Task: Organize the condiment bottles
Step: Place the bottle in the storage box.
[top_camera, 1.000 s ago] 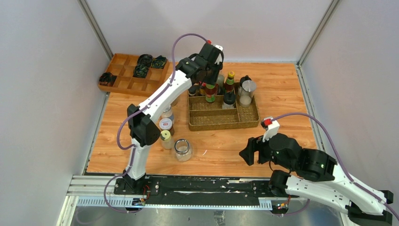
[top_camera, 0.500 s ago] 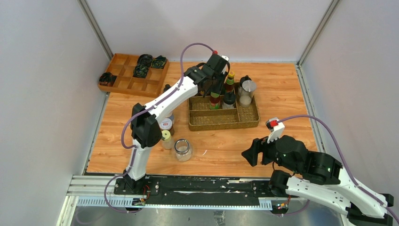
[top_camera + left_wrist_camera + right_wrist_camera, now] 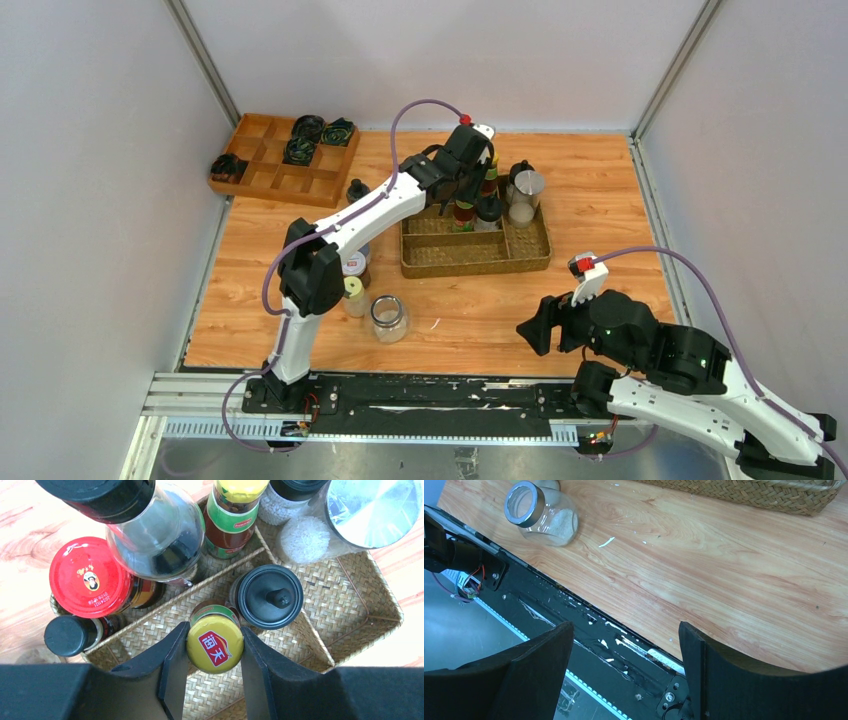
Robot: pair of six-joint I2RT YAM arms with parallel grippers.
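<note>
My left gripper [image 3: 215, 645] is shut on the yellow cap of a small green-labelled bottle [image 3: 215, 630], held upright over a middle section of the woven tray [image 3: 350, 595]. Around it in the tray stand a black-lidded jar [image 3: 270, 596], a red-lidded jar [image 3: 90, 583], a dark sauce bottle [image 3: 155, 535], a second yellow-capped bottle [image 3: 231, 515] and a silver-lidded shaker [image 3: 372, 510]. In the top view my left gripper [image 3: 466, 190] reaches over the tray [image 3: 475, 262]. My right gripper [image 3: 535, 325] stands open and empty near the table's front edge.
Loose on the table left of the tray are a clear jar [image 3: 388, 318], a yellow-capped bottle [image 3: 352, 295], a red-and-white-lidded jar [image 3: 352, 264] and a black-topped bottle [image 3: 355, 190]. A wooden compartment box [image 3: 285, 155] with dark coils sits far left. A black rail [image 3: 400, 395] runs along the front.
My left arm has carried the yellow-capped bottle rightward and lower, from over the tray's left end to its middle. The right arm has drifted slightly right.
</note>
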